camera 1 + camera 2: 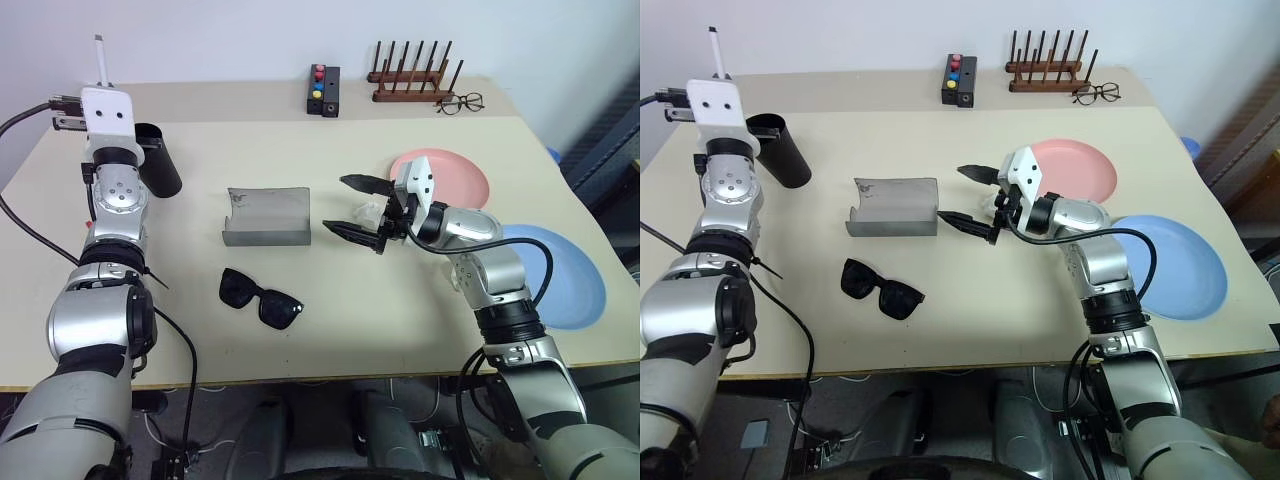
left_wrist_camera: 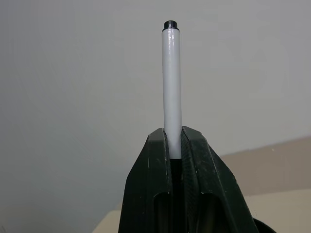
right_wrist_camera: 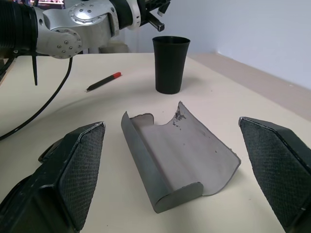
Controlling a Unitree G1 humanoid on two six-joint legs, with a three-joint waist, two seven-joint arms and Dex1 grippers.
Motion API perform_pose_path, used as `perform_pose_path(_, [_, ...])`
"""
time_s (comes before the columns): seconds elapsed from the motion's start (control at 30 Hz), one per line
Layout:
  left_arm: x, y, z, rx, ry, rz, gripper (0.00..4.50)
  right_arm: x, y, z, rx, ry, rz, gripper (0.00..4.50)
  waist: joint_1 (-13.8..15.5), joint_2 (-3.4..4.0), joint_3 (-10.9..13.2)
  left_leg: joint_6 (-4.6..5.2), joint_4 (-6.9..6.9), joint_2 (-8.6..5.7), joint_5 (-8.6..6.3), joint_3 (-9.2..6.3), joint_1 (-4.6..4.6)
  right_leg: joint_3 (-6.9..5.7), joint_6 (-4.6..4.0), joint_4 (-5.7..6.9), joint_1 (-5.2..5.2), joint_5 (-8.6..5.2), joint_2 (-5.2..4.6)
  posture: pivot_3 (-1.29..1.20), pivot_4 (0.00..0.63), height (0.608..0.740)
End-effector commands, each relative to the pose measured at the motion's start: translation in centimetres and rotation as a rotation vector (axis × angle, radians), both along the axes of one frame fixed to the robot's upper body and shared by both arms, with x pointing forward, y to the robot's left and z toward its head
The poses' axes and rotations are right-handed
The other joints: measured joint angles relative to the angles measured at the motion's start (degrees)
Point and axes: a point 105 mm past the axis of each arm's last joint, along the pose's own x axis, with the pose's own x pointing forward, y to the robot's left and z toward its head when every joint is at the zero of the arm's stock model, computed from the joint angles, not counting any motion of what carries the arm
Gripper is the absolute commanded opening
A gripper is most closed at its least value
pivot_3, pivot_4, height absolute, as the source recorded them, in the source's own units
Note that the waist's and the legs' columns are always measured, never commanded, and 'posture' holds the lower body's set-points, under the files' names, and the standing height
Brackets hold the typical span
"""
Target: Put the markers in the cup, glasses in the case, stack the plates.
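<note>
i see the white marker (image 2: pixel 172 92) pinched between the pressed-together jaws of my left gripper (image 2: pixel 175 145), standing up out of the fingertips with its black end on top, raised above the far left part of the table (image 1: pixel 400 330). the black cup (image 3: pixel 170 64) stands upright on the table just beside that arm, and the dark marker with the red end (image 3: pixel 103 81) lies flat on the table near the cup, apart from it. the grey case (image 1: pixel 266 216) lies open in the middle of the table, its hollow facing up. the black sunglasses (image 1: pixel 261 297) lie folded on the table in front of the case, nearer to me and well apart from it. my right gripper (image 1: pixel 358 209) hovers just right of the case, pointing toward it, jaws spread wide with nothing between them. the pink plate (image 1: pixel 462 178) sits behind that arm and the blue plate (image 1: pixel 570 285) sits to its right, side by side, not stacked.
</note>
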Motion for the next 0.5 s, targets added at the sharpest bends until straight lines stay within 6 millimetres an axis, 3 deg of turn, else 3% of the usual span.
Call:
perform_pose_path(0.03, [-0.01,-0.43,1.63,0.012,-0.046,-0.007,0.03,-0.42,-0.35,1.58,0.03,-0.057,-0.005,4.5,0.0,0.0,0.0,0.0,0.0,0.0,0.0,0.0,0.0,0.0,0.0,0.0,0.0,0.0,0.0,0.0,0.15,0.74])
perform_pose_path(0.23, [0.06,-0.35,1.47,0.001,-0.039,-0.002,0.03,-0.41,-0.54,1.67,0.032,-0.056,-0.017,4.5,0.0,0.0,0.0,0.0,0.0,0.0,0.0,0.0,0.0,0.0,0.0,0.0,0.0,0.0,0.0,0.0,0.15,0.74])
perform_pose_path(0.37, [0.15,-0.49,1.42,-0.004,-0.037,-0.011,1.6,-0.43,-0.61,1.67,0.035,-0.056,-0.023,4.5,0.0,0.0,0.0,0.0,0.0,0.0,0.0,0.0,0.0,0.0,0.0,0.0,0.0,0.0,0.0,0.0,0.15,0.74])
perform_pose_path(0.5, [0.16,-0.55,1.47,-0.008,-0.038,-0.017,3.62,-0.36,-0.67,1.7,0.037,-0.056,-0.029,4.5,0.0,0.0,0.0,0.0,0.0,0.0,0.0,0.0,-0.01,-0.01,0.0,-0.01,0.0,0.0,0.0,0.0,0.15,0.74])
